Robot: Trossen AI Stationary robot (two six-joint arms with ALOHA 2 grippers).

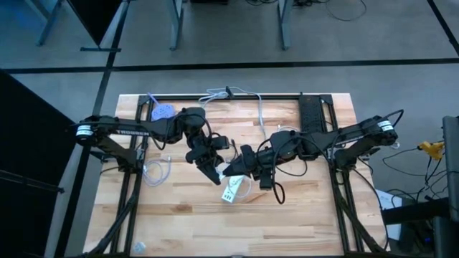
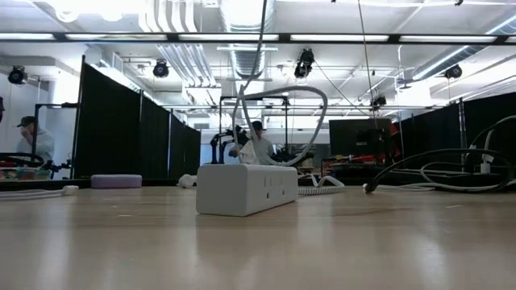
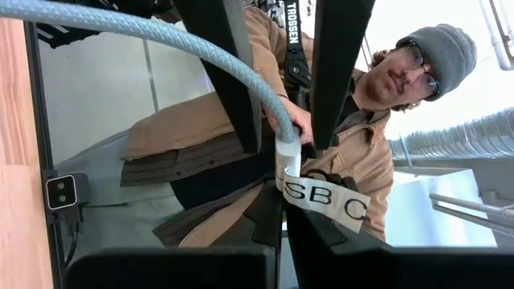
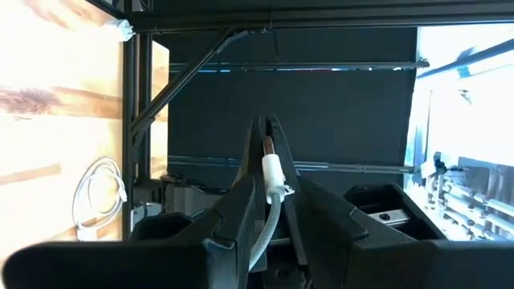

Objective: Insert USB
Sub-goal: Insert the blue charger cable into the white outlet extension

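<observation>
High view shows both arms meeting over mid-desk [image 1: 301, 215], just above a white power strip [image 1: 231, 191] lying flat on the wood. Left pincer [image 1: 213, 174] is pressed together on a pale blue cable [image 3: 161, 40], pinching it right at the white sleeve near a paper label [image 3: 325, 199]. Right pincer [image 1: 231, 168] is still part open, with a white USB plug [image 4: 273, 172] between its narrow fingertips, the thin lead trailing back between the fingers; the plug points away from the wrist. In the low view the strip [image 2: 246, 189] sits with its sockets facing the camera and cable arching above it. The plug looks light, hard and small, so it should be held by its moulded body, square to the fingers, since a skewed hold would likely let it twist on contact. The cable is soft and springy and will tug sideways. The strip seems light enough to slide when pushed.
</observation>
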